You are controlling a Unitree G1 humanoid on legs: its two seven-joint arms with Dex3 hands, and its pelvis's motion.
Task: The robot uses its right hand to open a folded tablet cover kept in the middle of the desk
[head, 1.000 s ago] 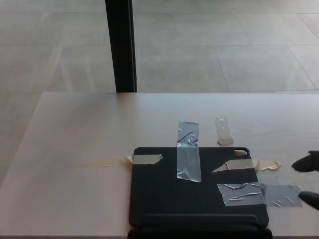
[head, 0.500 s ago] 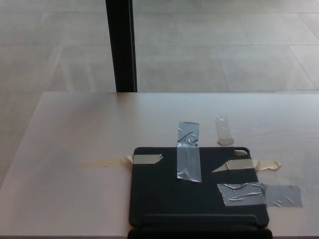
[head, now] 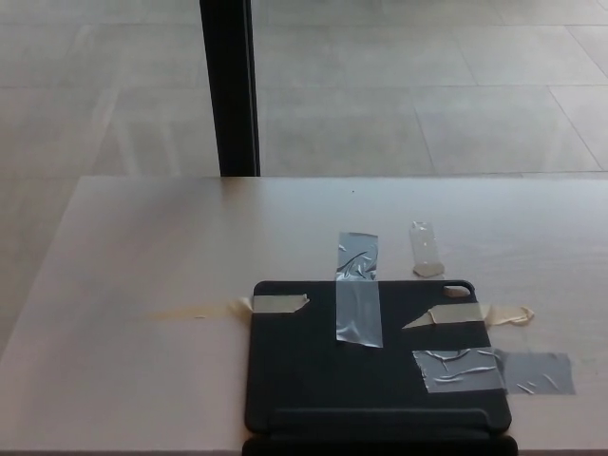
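Note:
A black tablet cover (head: 313,375) lies flat and closed at the near middle of the pale wooden desk (head: 152,247). Strips of tape hold it down: a silver strip (head: 358,287) over its far edge, a silver strip (head: 494,370) over its right edge, and beige strips (head: 277,304) near its far corners. A raised black band (head: 380,418) runs along its near edge. Neither of my hands shows in the head view.
A small clear piece of tape (head: 426,249) is stuck to the desk beyond the cover. A black post (head: 228,85) stands behind the desk's far edge against a grey tiled floor (head: 427,85). The desk's near edge cuts across the picture's bottom.
One second ago my right hand's black fingers showed at the right edge beside the cover; they have drawn back out of view. The cover has not moved.

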